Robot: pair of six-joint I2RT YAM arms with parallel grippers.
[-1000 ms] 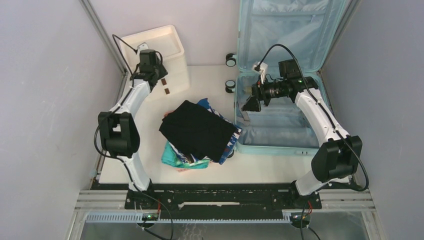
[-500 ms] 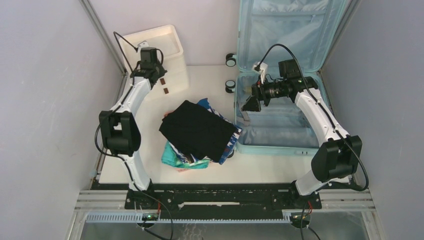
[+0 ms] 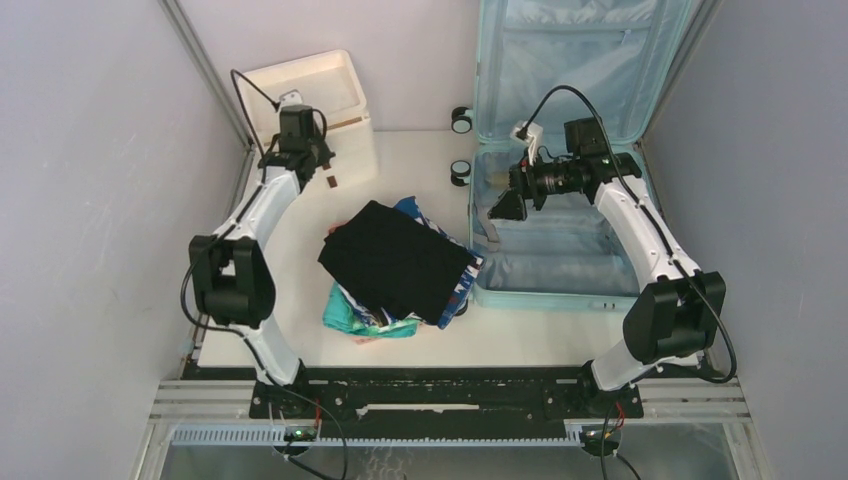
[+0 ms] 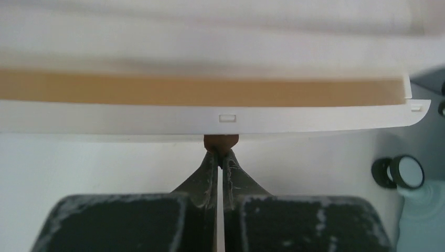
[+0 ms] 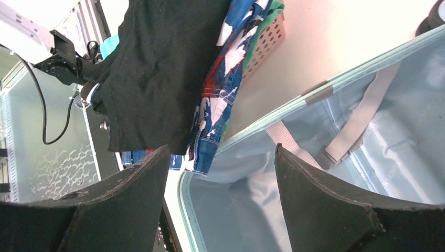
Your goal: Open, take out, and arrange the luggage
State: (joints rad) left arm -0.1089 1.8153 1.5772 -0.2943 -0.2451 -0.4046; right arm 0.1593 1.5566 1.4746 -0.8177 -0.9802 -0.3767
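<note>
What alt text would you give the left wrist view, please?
The left gripper is shut on a small brown knob on the front of a white box. A black-and-white wheel shows at the right edge.

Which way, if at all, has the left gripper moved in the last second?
Yes. The left gripper shifted slightly toward the front of the table, after closing onto the white drawer box's brown knob.

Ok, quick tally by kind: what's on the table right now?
Suitcases: 1, the luggage, lid open
Drawer boxes: 1, the white drawer box
Baskets: 1, the pink basket
Clothes piles: 1, the clothes pile
Total: 4
</note>
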